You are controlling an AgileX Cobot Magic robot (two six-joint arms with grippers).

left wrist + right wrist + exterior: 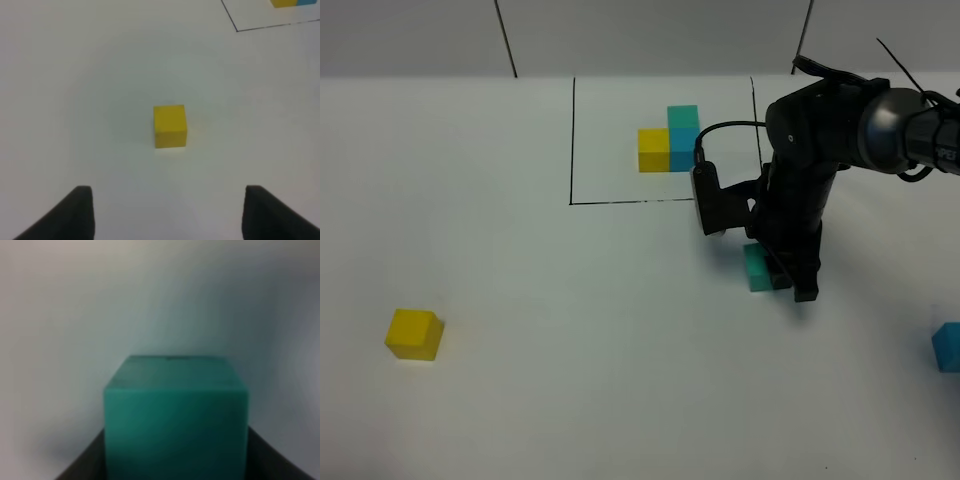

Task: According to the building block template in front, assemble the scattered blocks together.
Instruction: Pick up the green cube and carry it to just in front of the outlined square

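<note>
Nearest, on the left of the white table (570,400), the loose yellow cube (415,334) lies alone. The left gripper (167,197) hangs above and short of it. Its dark fingers (80,215) stand well apart with nothing between them, and the cube is ahead of the tips, not touched.

At about the same depth, at the table's right edge, sits the loose blue cube (948,347), partly cut off by the frame and well apart from everything else.

Further in, right of centre, the right arm (880,125) reaches down from the right side. The right gripper (786,280) is clamped on the teal cube (756,268). In the wrist view the cube fills the space between the two fingers. Whether it rests on the table or is lifted just off it cannot be told.

Farthest back lies the template (670,140): yellow and blue cubes side by side, a teal one behind the blue, all touching. It sits inside a thin black rectangle (572,140). The held teal cube is just outside the rectangle's near right corner.
</note>
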